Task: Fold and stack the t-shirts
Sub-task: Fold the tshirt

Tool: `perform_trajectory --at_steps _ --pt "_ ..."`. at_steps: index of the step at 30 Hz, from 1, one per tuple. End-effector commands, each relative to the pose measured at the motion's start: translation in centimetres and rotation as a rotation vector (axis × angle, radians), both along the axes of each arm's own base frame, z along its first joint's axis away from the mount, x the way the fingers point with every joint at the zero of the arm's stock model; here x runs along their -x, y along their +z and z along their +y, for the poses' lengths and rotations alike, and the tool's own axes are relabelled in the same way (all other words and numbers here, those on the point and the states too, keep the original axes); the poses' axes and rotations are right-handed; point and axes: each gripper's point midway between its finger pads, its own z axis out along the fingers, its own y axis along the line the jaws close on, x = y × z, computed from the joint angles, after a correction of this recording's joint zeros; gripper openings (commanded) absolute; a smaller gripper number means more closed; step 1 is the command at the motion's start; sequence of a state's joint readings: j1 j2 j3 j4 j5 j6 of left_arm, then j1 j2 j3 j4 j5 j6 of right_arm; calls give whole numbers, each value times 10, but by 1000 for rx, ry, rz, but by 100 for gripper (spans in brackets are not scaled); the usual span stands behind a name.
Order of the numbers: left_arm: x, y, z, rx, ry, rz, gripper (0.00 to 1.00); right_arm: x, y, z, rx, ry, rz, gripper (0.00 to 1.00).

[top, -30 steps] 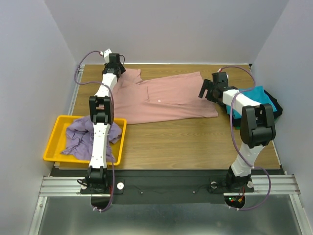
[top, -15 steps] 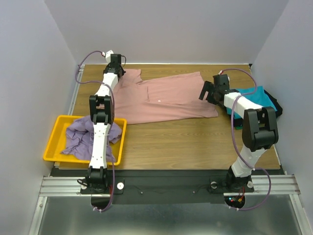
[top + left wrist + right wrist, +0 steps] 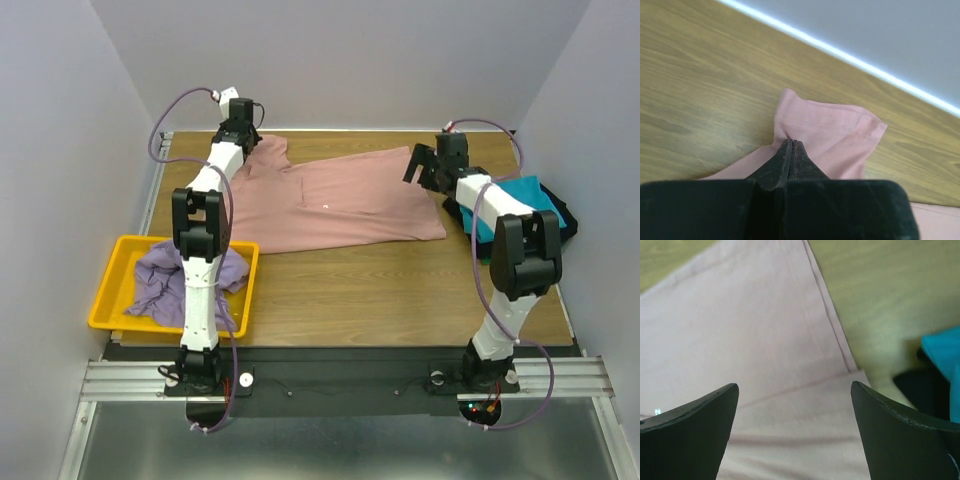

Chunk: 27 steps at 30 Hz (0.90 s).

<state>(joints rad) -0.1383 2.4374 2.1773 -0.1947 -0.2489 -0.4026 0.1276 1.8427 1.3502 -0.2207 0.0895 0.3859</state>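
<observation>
- Position of the pink t-shirt [image 3: 340, 205]: spread flat on the far half of the table [image 3: 380, 290], with its length running from left to right.
- At the far left corner, the left gripper [image 3: 790, 144] has its jaws pressed fully together on the edge of the sleeve [image 3: 835, 132], and the cloth puckers at the tips.
- Over the right end of the same shirt, the right gripper [image 3: 793, 386] hangs with jaws wide apart and holds nothing.
- At the right edge of the table, the teal t-shirt [image 3: 515, 195] lies on the black t-shirt [image 3: 562, 215], near the right gripper.
- At the near left, the lavender t-shirt [image 3: 160, 275] sits crumpled in the yellow bin [image 3: 108, 300].
</observation>
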Motion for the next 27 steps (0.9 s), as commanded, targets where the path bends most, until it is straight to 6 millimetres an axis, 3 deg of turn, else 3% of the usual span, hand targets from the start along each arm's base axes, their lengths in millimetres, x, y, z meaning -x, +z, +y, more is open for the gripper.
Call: perform_trajectory --at_steps 1,3,5,6,10,13,14,18,22,27 --pt "-2 76 17 -25 42 -162 0 -47 24 9 16 32 -111 100" --pt "-2 77 15 -26 25 -160 0 -65 34 10 22 31 -145 100" --pt "0 75 14 -34 8 -149 0 -76 20 11 33 30 -129 100" --pt "1 77 14 -35 7 -150 0 -84 22 11 36 35 -141 100" --pt "8 77 9 -27 -26 -145 0 -123 13 16 61 62 -172 100" --pt "12 67 4 -16 -56 -133 0 -164 6 24 77 79 -223 100" --pt "11 70 3 -12 -55 -141 0 -164 6 24 86 85 -223 100" --pt "10 70 3 -15 -62 -150 0 -206 -3 23 135 75 -291 100" --pt "10 70 1 -10 -70 -152 0 -227 -14 28 163 94 -333 100" --pt "9 71 0 -12 -78 -157 0 -231 -35 33 198 103 -330 99"
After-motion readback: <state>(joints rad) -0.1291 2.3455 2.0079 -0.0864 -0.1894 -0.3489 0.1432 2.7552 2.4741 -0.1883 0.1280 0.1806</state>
